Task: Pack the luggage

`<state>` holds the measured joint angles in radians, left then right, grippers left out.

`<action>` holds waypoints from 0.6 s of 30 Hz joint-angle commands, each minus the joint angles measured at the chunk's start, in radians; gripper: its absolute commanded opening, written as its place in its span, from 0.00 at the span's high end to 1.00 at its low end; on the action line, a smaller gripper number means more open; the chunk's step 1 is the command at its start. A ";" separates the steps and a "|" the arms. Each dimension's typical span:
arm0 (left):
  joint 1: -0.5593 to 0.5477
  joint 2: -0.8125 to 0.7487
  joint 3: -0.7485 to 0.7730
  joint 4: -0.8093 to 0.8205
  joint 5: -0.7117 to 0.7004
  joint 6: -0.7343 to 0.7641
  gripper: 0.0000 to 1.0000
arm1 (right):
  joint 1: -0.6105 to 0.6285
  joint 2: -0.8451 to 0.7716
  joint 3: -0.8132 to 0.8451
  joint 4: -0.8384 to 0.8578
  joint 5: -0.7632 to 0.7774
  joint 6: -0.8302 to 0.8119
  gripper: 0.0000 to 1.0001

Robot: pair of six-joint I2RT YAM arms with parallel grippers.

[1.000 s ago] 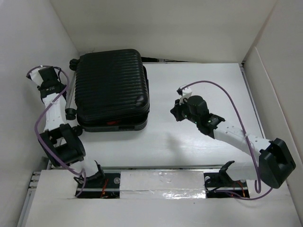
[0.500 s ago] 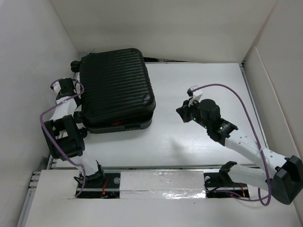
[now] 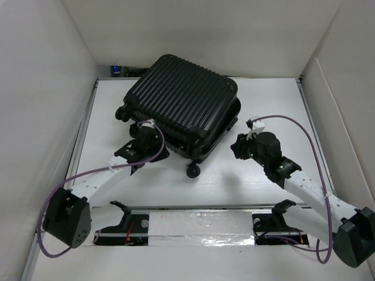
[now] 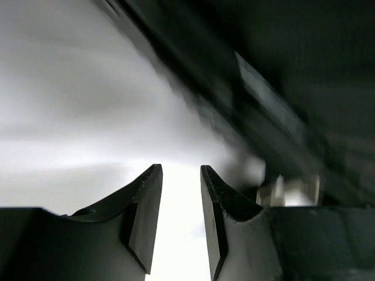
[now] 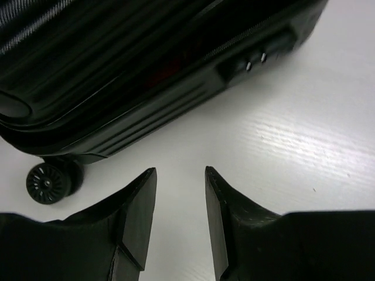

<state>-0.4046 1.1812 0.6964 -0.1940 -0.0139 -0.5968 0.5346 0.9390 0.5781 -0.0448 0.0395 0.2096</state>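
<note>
— Where's the suitcase (image 3: 183, 105)?
— Closed, lying slantwise on the table (image 3: 281, 111), with 1 wheel (image 3: 192, 171) at its near corner.
— And the 2 tools?
— The left tool (image 4: 180, 175) is close by the suitcase's near-left side, and the right tool (image 5: 180, 175) is beside its near-right edge. Both have fingers slightly apart, holding nothing.

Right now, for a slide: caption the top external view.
Closed black luggage lies skewed on the table, left gripper at its near edge, right gripper beside its right corner.

White table (image 3: 263, 99); walls (image 3: 205, 35); possibly blue device (image 3: 117, 70) far-left corner.
</note>
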 commanded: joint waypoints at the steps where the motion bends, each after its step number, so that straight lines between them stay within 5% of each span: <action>1: -0.169 -0.090 -0.002 0.049 0.074 -0.133 0.70 | -0.057 -0.006 -0.038 0.031 0.060 0.065 0.55; 5: -0.400 -0.159 0.185 -0.103 -0.216 -0.103 0.63 | -0.133 -0.014 -0.044 0.033 0.046 0.103 0.55; 8: -0.445 -0.199 0.304 -0.039 -0.386 -0.015 0.46 | -0.180 -0.019 -0.040 0.091 0.039 0.111 0.56; 13: -0.138 -0.053 0.504 0.227 -0.201 0.049 0.40 | -0.209 0.055 0.022 0.119 -0.032 0.099 0.92; 18: 0.218 0.286 0.817 0.155 -0.023 0.044 0.39 | -0.209 0.132 0.103 0.092 -0.046 0.085 0.90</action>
<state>-0.3183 1.3029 1.4044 -0.0307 -0.1524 -0.5812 0.3283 1.0542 0.6155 0.0055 0.0177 0.3065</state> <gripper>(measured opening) 0.611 0.095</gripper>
